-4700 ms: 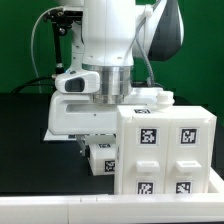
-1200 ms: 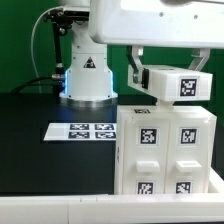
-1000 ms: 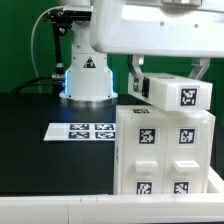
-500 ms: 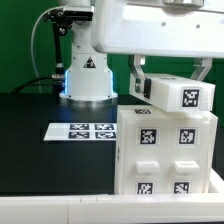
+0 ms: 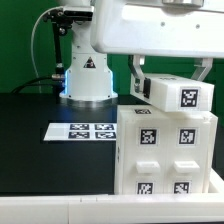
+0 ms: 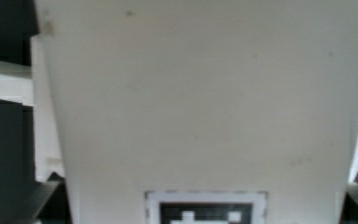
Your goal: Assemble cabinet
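The white cabinet body (image 5: pixel 165 152), a box with several square tags on its front, stands at the exterior view's lower right. My gripper (image 5: pixel 170 78) is shut on a smaller white cabinet part (image 5: pixel 178 94) with at least two tags and holds it just above the body's top, slightly tilted. Dark fingers (image 5: pixel 135 72) show at each side of the part. In the wrist view the held part (image 6: pixel 194 100) fills nearly the whole picture, with a tag (image 6: pixel 204 208) at the edge. I cannot tell whether the part touches the body.
The marker board (image 5: pixel 84 131) lies on the black table at the exterior view's left of the cabinet body. The white robot pedestal (image 5: pixel 88 72) with a triangle sticker stands behind it. Cables hang at the back left.
Earlier the arm was low beside the cabinet body. Since about a second ago the held part has come down a little and shifted right; in the last half second nothing moved.
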{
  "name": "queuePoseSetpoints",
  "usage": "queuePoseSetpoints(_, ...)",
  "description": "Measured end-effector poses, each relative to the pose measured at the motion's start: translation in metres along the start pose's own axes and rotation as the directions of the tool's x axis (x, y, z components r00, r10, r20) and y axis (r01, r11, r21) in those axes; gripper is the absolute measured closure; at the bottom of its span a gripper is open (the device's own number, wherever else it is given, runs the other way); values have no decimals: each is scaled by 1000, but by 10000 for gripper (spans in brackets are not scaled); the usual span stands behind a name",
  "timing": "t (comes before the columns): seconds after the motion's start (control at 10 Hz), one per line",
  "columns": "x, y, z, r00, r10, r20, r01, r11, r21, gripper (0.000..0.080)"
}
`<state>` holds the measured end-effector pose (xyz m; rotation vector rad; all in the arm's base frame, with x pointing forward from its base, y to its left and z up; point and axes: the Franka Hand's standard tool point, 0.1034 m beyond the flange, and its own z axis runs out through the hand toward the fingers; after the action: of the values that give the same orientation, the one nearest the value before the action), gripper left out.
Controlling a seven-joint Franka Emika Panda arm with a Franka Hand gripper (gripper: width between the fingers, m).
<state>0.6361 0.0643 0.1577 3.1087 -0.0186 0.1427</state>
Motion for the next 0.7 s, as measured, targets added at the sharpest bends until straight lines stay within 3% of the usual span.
queuePoseSetpoints(0.2, -4, -3, 5, 952, 306, -6, -306, 952, 14, 248)
queuePoseSetpoints(0.3, -4, -6, 8, 870, 493, 13, -493, 868, 56, 256)
queuePoseSetpoints(0.7, -5, -8, 9, 677, 734, 52, -736, 674, 61, 256)
